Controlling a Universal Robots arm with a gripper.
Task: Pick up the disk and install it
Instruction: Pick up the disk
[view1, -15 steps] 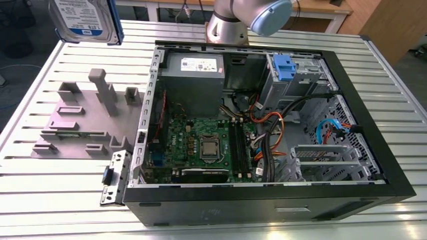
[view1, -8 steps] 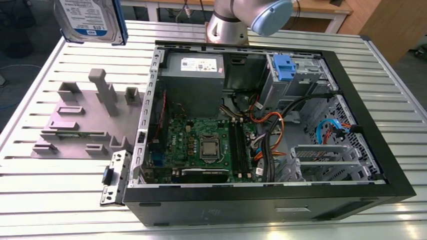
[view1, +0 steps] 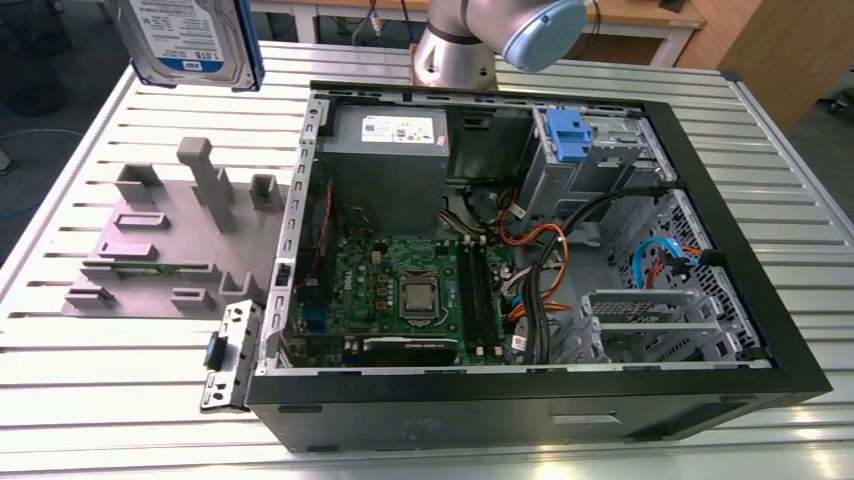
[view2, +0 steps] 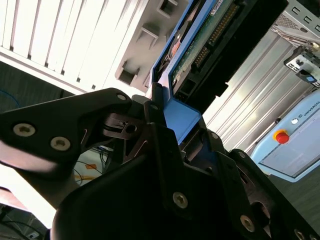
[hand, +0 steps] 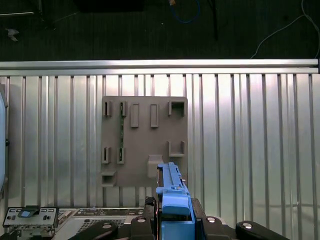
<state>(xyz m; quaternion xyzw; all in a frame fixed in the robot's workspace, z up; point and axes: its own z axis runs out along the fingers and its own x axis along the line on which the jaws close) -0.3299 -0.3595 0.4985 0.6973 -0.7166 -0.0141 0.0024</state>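
The flat silver-grey disk (view1: 187, 40), with a white-and-blue label and blue plastic carrier rails, hung in the air at the exterior view's left, well apart from the case. Its upper part was cut off by the picture's edge. Below it a grey plastic fixture plate (view1: 160, 245) with upright pegs lay on the slatted metal table (view1: 107, 390). Further right stood the open black computer case (view1: 534, 250), and behind it rose the silver arm (view1: 467, 45), cut off above the elbow.

In the second wrist view the black gripper (view2: 170, 117) hid only the near end of the disk. A blue rail and the green circuit-board underside reached out beyond it. The fingers (view2: 150, 117) pinched the disk's blue-railed end from both sides. In the first wrist view the disk showed edge-on above the plate's edge.
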